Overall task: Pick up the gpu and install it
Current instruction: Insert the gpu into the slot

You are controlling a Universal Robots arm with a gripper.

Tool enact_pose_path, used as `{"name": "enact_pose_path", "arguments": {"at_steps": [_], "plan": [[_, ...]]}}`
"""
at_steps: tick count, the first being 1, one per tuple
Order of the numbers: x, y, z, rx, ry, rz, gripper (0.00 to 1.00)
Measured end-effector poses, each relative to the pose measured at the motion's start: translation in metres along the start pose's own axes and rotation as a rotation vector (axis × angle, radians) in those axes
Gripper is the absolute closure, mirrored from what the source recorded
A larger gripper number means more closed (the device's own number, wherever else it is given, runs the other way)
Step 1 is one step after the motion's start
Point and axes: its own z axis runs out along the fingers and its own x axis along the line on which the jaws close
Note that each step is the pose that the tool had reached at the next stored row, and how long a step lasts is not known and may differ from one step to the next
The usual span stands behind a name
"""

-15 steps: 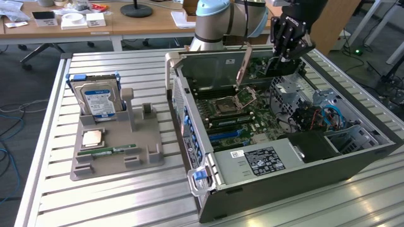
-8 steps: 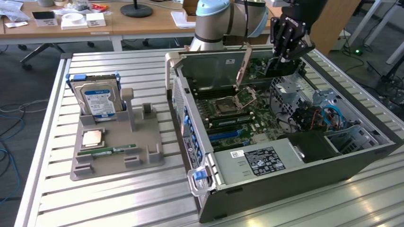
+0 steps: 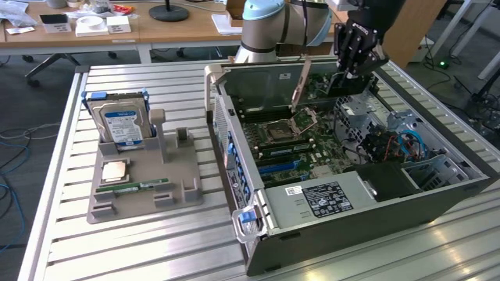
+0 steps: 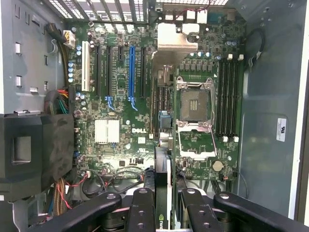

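Jaws: black, link-armed, pinching the gpu (image 4: 162,169) across its two faces. From the wrist the card is seen edge-on, with a green-and-white maker's label low between the jaws.

Gpu, location: carried in the air inside the open computer case (image 3: 375,234), above the motherboard (image 4: 120,133) and seated in no slot (it lines up roughly between the slot bank and the CPU socket).

Gpu, handling (judged): light. The board is stiff but thin, so it is liable to flex or crack if twisted, and its small parts are fragile. It is best taken flat on both faces at the cooler block, as here, with the edge facing the board kept free. The smooth faces could slip under a skewed pull.

Beneath the card: blue expansion slot (image 4: 131,70), with black slots beside it and a white slot (image 4: 86,65) at the end of the bank. The CPU socket (image 4: 195,104) lies open with its contacts bare (a hazard). Memory slots (image 4: 227,96) lie beyond it.

Edges: black shroud (image 4: 29,150) and coloured cable bundle (image 4: 60,104) on one side, grey case wall (image 4: 270,96) on the other. Room is judged free from above and narrow sideways.

Farther off: Universal Robots arm (image 3: 273,23) behind the case. On the slatted metal surface (image 3: 117,252), close beside the case, sits a grey holder (image 3: 133,202) with an upright hard drive (image 3: 117,120), a CPU chip (image 3: 115,170) and a memory stick (image 3: 142,186).
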Motion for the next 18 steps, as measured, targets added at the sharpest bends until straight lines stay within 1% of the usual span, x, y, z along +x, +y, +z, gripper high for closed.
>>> {"name": "enact_pose_path", "arguments": {"at_steps": [18], "plan": [[0.001,0.0005,0.0221,0.0001,0.0000,0.000,0.74]]}}
